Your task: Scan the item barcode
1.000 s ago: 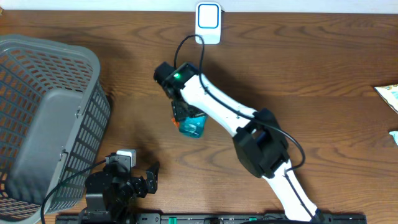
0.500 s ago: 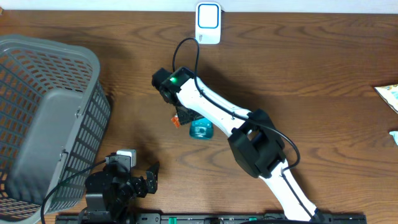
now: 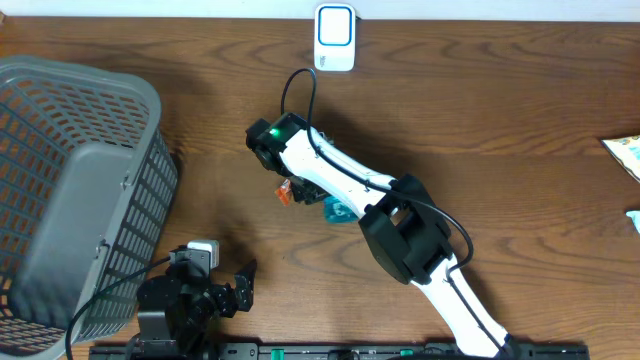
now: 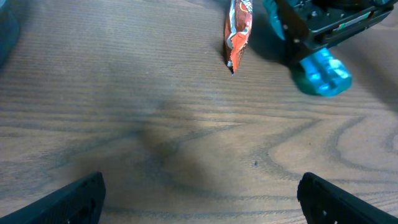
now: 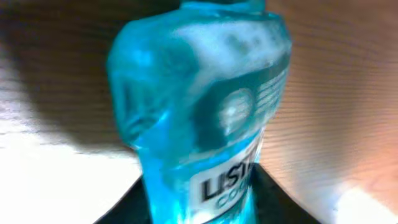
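Basket (image 3: pixel 60 180) sat far left, scanner (image 3: pixel 334 38) at back of counter (image 3: pixel 540 210), packet (image 4: pixel 238 31) just beside bottle (image 5: pixel 199 112). My left fingers (image 3: pixel 243 283) spread wide, empty; right fingers (image 4: pixel 311 34) straddled bottle, couldn't tell if pinching.

From overhead we only get a sliver of the teal mouthwash bottle (image 3: pixel 336 209) poking out from under the right arm (image 3: pixel 340 180). The right gripper (image 4: pixel 308 43) is tucked in so tight we can't tell how its jaws sit. The right wrist view is a blurry close-up with the label cut off at the bottom, and the left wrist view chops the orange packet (image 4: pixel 238 31) at the top and the left gripper (image 4: pixel 205 196) at the bottom corners.
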Controlling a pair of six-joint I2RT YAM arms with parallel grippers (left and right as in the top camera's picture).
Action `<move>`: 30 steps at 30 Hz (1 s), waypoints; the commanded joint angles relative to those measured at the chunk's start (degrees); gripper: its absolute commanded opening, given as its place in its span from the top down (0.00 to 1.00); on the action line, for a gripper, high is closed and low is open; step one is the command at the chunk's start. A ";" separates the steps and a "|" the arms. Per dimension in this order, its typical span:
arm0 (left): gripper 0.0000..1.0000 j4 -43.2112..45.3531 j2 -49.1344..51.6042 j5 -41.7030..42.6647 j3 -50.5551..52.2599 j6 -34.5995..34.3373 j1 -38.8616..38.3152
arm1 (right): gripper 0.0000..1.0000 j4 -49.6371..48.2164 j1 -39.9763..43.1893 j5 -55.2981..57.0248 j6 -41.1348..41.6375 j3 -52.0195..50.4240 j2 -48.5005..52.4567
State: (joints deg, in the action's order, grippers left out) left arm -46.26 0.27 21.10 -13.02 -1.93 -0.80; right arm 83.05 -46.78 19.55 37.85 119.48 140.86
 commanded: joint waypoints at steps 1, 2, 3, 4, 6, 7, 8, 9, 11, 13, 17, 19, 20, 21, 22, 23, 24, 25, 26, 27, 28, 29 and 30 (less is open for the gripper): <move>0.02 -2.75 -0.04 0.76 0.59 -0.48 0.20 | 0.79 -1.11 0.85 -3.61 -0.90 -0.70 2.25; 0.02 -2.75 -0.04 0.76 0.59 -0.48 0.20 | 0.80 -0.87 1.29 -3.61 -1.29 -0.66 2.16; 0.02 -2.75 -0.04 0.74 0.59 -0.48 0.20 | 0.82 -0.72 1.84 -3.69 -1.88 -0.66 1.95; 0.02 -2.75 -0.04 0.76 0.59 -0.48 0.20 | 0.82 -0.68 2.56 -4.28 -3.15 -0.66 1.86; 0.02 -2.75 -0.04 0.74 0.59 -0.48 0.20 | 0.84 -0.74 4.35 -7.98 -7.30 -0.63 1.53; 0.02 -2.75 -0.04 0.74 0.59 -0.48 0.20 | 0.87 -0.81 5.51 -10.69 -9.88 -0.66 1.53; 0.02 -2.75 -0.04 0.76 0.59 -0.48 0.20 | 0.91 -0.79 7.52 -15.21 -14.27 -0.63 1.51; 0.02 -2.75 -0.04 0.74 0.59 -0.48 0.20 | 0.93 -0.74 8.76 -17.97 -16.92 -0.66 1.53; 0.02 -2.75 -0.04 0.74 0.59 -0.48 0.20 | 0.95 -0.76 11.67 -23.76 -22.56 -0.66 1.53; 0.02 -2.75 -0.04 0.76 0.59 -0.48 0.20 | 0.94 -0.76 14.67 -27.58 -25.97 -0.66 1.49; 0.02 -2.75 -0.04 0.76 0.59 -0.48 0.20 | 0.93 -0.68 19.82 -27.80 -28.98 -0.66 1.44; 0.02 -2.75 -0.04 0.76 0.59 -0.48 0.20 | 0.93 -0.72 21.77 -27.61 -30.60 -0.66 1.44; 0.02 -2.75 -0.04 0.76 0.59 -0.48 0.20 | 0.93 -0.74 22.43 -27.61 -31.19 -0.66 1.42; 0.02 -2.75 -0.04 0.76 0.59 -0.48 0.20 | 0.93 -0.72 22.95 -27.63 -31.78 -0.66 1.42; 0.02 -2.75 -0.04 0.74 0.59 -0.48 0.20 | 0.93 -0.72 23.39 -27.63 -32.54 -0.66 1.42; 0.02 -2.75 -0.04 0.76 0.59 -0.48 0.20 | 0.93 -0.72 23.61 -27.63 -33.31 -0.66 1.42; 0.02 -2.75 -0.04 0.76 0.59 -0.48 0.20 | 0.93 -0.72 23.67 -27.61 -33.73 -0.66 1.42; 0.02 -2.75 -0.04 0.74 0.59 -0.48 0.20 | 0.93 -0.76 23.65 -27.61 -34.16 -0.66 1.42; 0.02 -2.75 -0.04 0.74 0.59 -0.48 0.20 | 0.93 -0.87 23.56 -27.63 -34.29 -0.66 1.42; 0.02 -2.75 -0.04 0.76 0.59 -0.48 0.20 | 0.93 -1.03 23.19 -27.61 -34.29 -0.66 1.42; 0.02 -2.75 -0.04 0.76 0.59 -0.48 0.20 | 0.93 -1.14 22.95 -27.63 -34.29 -0.63 1.36; 0.02 -2.75 -0.04 0.76 0.59 -0.48 0.20 | 0.92 -1.18 22.73 -27.63 -34.29 -0.66 1.27; 0.02 -2.75 -0.04 0.74 0.59 -0.48 0.20 | 0.91 -1.22 22.56 -27.63 -34.29 -0.63 1.20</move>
State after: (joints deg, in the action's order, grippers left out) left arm -46.26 0.27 21.10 -13.02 -1.93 -0.80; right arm 83.35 -23.29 -9.52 5.78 120.29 138.52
